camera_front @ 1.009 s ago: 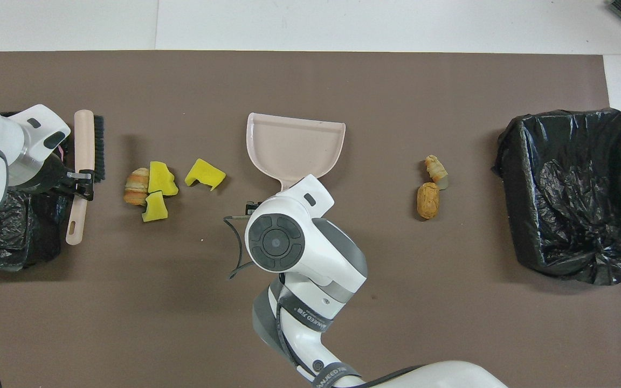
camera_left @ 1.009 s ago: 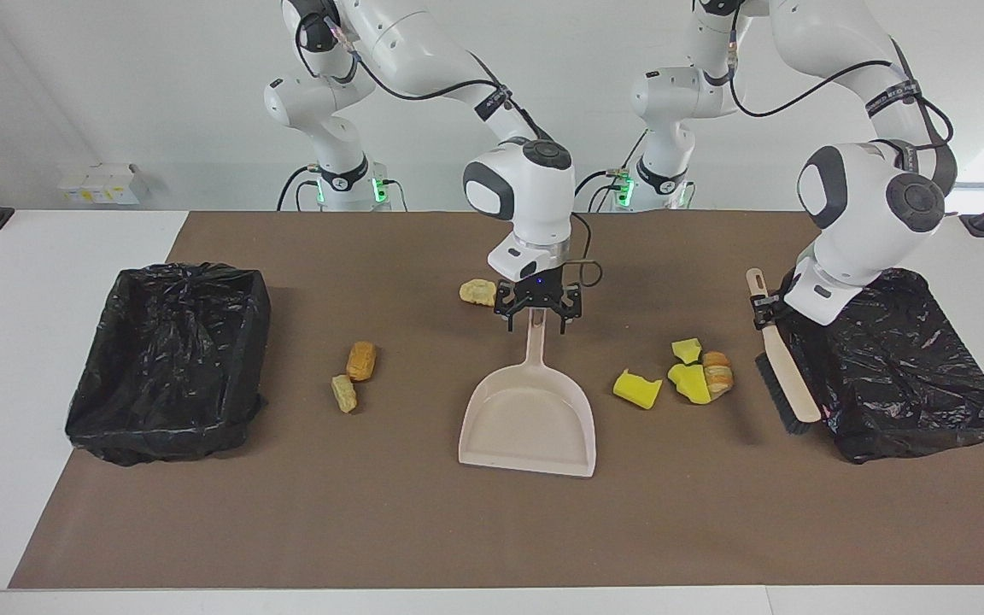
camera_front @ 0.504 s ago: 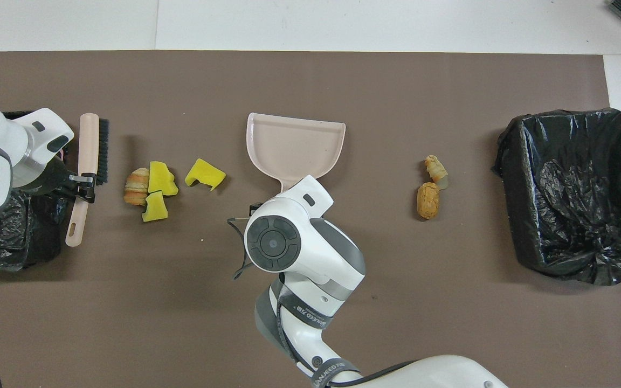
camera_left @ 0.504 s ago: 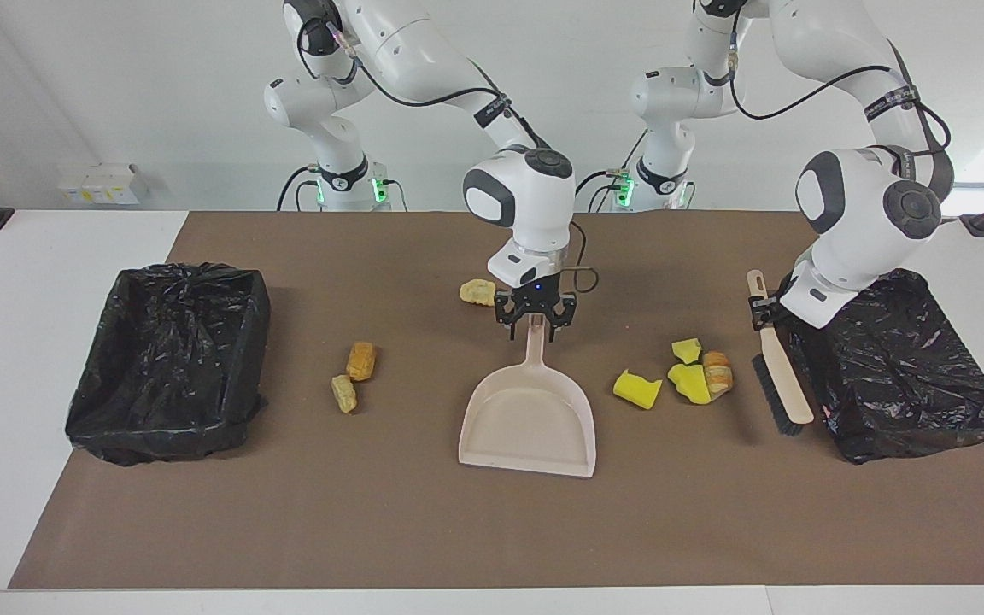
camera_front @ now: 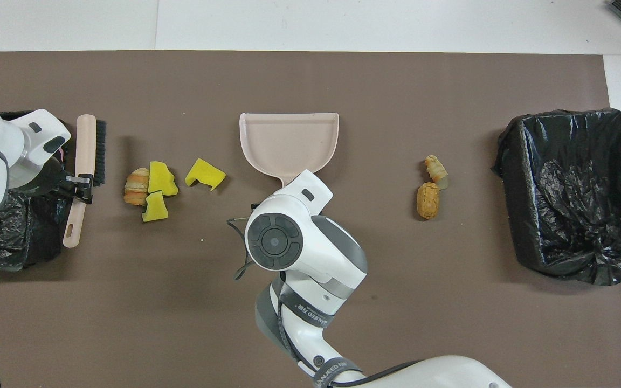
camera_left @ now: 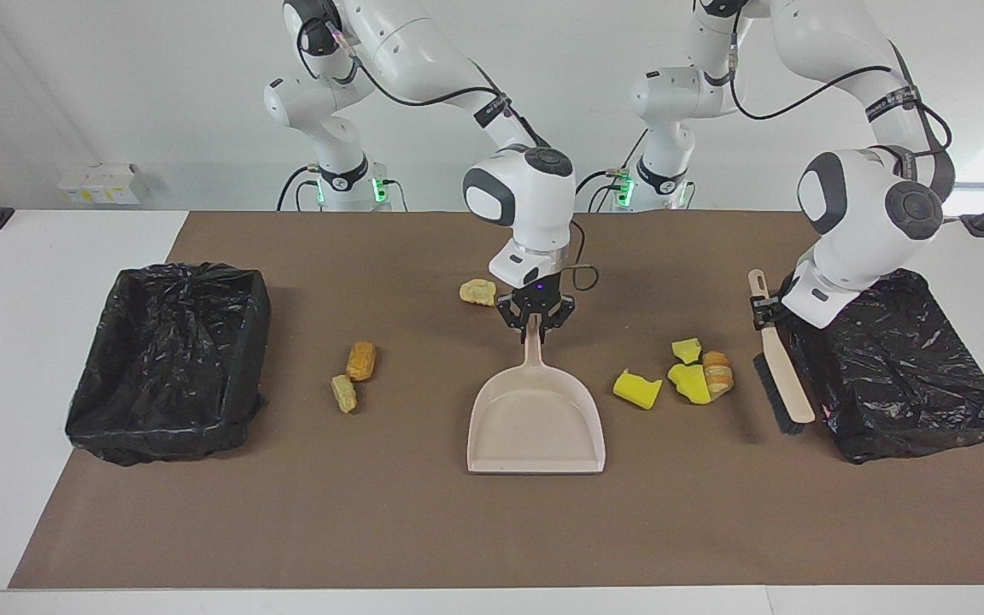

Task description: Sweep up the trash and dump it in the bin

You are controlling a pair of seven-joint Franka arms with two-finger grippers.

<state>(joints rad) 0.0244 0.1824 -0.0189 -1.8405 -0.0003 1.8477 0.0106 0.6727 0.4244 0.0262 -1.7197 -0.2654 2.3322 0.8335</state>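
Observation:
The beige dustpan (camera_left: pixel 536 418) lies mid-mat, its mouth pointing away from the robots; it also shows in the overhead view (camera_front: pixel 289 143). My right gripper (camera_left: pixel 533 323) is shut on its handle. My left gripper (camera_left: pixel 761 307) is shut on the handle of the beige brush (camera_left: pixel 781 380), beside the bin at the left arm's end. Trash: yellow foam chunks (camera_left: pixel 637 389) and a bread-like lump (camera_left: pixel 718 372) lie between the dustpan and the brush. Two orange-tan lumps (camera_left: pixel 360 360) lie toward the right arm's end. A pale yellow crinkled piece (camera_left: pixel 478 291) lies beside the right gripper.
A bin lined with a black bag (camera_left: pixel 172 363) stands at the right arm's end of the mat. A second one (camera_left: pixel 906 367) stands at the left arm's end, partly under the left arm. The brown mat (camera_left: pixel 492 530) covers the table.
My right gripper has closed on the dustpan handle. The dustpan has turned square and shifted a little toward the left arm's end. The brush has shifted slightly.

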